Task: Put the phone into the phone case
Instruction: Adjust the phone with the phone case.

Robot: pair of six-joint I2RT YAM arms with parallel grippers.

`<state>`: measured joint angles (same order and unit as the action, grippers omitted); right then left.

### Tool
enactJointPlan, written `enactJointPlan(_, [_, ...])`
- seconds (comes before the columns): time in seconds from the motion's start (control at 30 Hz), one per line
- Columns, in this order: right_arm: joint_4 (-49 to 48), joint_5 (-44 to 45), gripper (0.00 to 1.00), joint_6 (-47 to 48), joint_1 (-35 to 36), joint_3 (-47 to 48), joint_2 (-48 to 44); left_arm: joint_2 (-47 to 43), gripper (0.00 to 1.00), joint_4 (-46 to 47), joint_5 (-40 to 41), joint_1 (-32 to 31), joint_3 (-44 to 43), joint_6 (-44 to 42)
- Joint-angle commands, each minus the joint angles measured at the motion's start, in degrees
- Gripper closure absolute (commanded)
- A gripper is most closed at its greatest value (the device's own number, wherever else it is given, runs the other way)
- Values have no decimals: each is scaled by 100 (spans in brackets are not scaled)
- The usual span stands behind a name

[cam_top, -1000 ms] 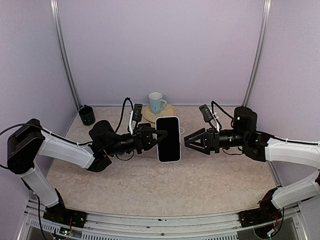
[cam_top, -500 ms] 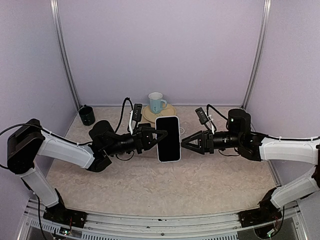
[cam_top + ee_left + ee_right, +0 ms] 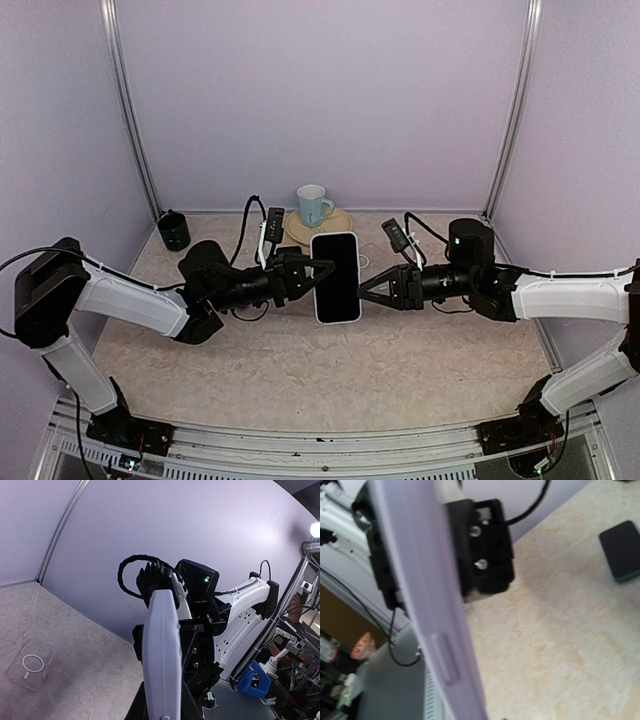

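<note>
The phone, white-edged with a dark screen, is held upright in the air above the middle of the table. My left gripper is shut on its left edge. My right gripper has its fingers narrowed to a point on the right edge and is closing on it. In the left wrist view the phone's pale side runs up between my fingers, with the right arm behind it. The right wrist view is filled by the phone's edge and side button; my own fingers are hidden there. The clear phone case lies flat on the table.
A light blue mug stands on a round wooden coaster at the back centre. A black cup sits at the back left. Cables trail behind both wrists. Purple walls and metal posts enclose the table.
My right arm has moved left to the phone, and its fingers have gone from wide open to nearly closed around the right edge. The left arm and the phone have stayed still.
</note>
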<state>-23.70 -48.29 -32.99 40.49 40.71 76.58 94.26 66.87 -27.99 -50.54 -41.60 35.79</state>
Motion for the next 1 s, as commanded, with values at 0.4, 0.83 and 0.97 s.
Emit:
enactJointPlan(0.4, [-1129, -1232, 100, -221, 38, -188, 133, -63, 100, 556, -257, 40, -59, 177])
enactJointPlan(0.83, [-422, -722, 100, 186, 46, -68, -82, -89, 100, 645, -235, 54, 0, 218])
enactJointPlan(0.97, [89, -155, 100, 415, 47, 28, -272, -139, 100, 408, 132, 46, 38, 154])
